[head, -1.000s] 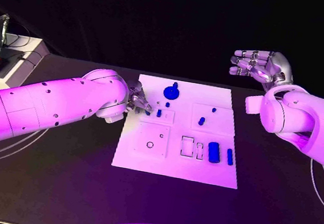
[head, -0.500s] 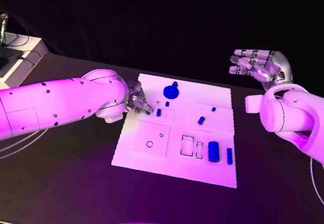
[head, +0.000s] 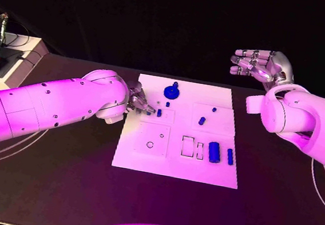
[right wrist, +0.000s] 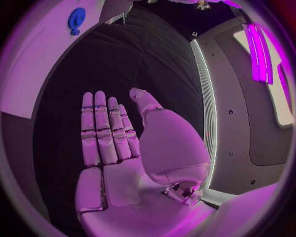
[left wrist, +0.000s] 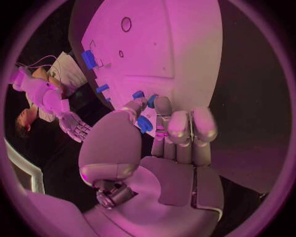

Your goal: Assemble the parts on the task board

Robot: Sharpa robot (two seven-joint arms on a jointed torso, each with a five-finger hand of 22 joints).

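White task board (head: 174, 169) sits mid-table on the black tabletop (head: 50, 187), and you can see its long axis running from the near edge toward the far edge. Your left hand (head: 139, 102) is at the board's left edge, thumb and a finger pinched around a small blue part (left wrist: 144, 124); the other fingers (left wrist: 203, 126) are curled in toward the palm. Near the board's far edge lies a blue gear-shaped part (head: 171, 93). Toward the near right, two blue bars (head: 214, 152) lie side by side, long axes pointing near to far, beside empty rectangular slots (head: 187, 146). A round hole (head: 150, 145) sits near the left. Your right hand (head: 259, 64) hovers beyond the board's far right corner, fingers loosely curled in the head view, holding nothing. Bare tabletop surrounds the board.
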